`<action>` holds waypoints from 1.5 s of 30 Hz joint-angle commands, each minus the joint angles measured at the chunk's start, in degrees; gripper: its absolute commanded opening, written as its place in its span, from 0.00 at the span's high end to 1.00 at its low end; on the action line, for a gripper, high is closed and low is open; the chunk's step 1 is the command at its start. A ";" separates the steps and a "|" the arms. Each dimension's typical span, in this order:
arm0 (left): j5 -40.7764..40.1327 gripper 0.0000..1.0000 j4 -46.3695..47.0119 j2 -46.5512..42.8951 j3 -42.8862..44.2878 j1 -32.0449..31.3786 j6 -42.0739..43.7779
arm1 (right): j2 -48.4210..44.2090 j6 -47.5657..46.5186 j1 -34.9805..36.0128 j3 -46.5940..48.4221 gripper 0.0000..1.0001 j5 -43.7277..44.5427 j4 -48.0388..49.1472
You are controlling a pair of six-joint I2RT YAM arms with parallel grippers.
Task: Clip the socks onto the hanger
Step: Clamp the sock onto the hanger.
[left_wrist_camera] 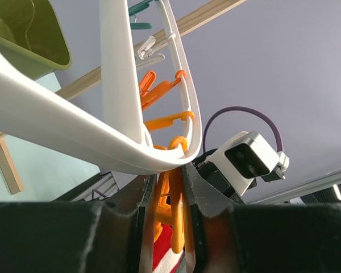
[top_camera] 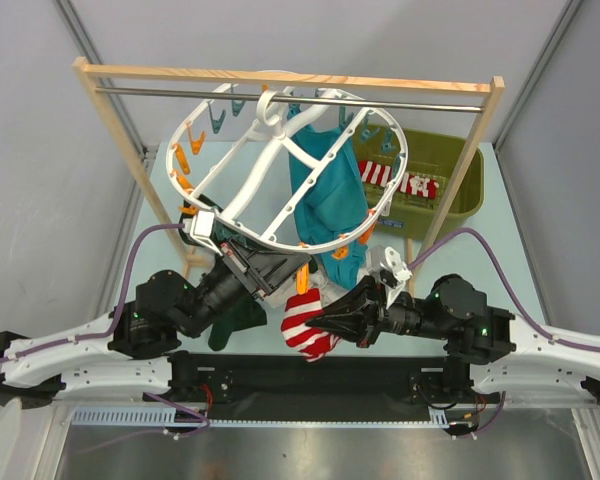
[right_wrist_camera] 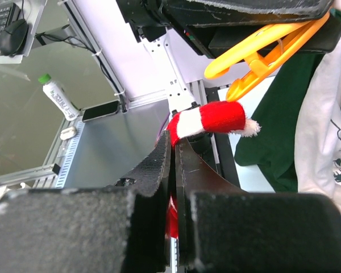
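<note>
At the hanger's (top_camera: 242,190) near rim, your left claw (left_wrist_camera: 169,182) squeezes a clip (left_wrist_camera: 176,227), right claw (right_wrist_camera: 173,149) pinches a sock (right_wrist_camera: 210,119). Feed its tip in.

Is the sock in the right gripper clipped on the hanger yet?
Not clipped. The right gripper pinches the sock; its end lies just outside the orange clip.

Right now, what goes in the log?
left gripper: shut on clip at hanger rim | right gripper: shut on sock | sock: near clip, not clipped
</note>
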 commanded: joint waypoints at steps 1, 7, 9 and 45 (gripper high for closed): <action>-1.39 1.00 0.73 0.08 0.06 0.20 -0.78 | -0.83 -0.44 0.34 0.72 1.00 1.42 3.02; -1.65 1.00 0.46 -0.01 0.23 0.28 -0.60 | -0.57 -0.26 0.34 1.60 1.00 -2.00 0.22; -1.65 1.00 0.37 0.08 0.32 0.28 -0.51 | -1.27 0.00 0.42 1.61 1.00 -3.14 -1.19; -1.04 1.00 0.46 0.61 0.76 0.28 0.02 | -0.31 -3.51 -0.10 3.80 1.00 0.28 0.30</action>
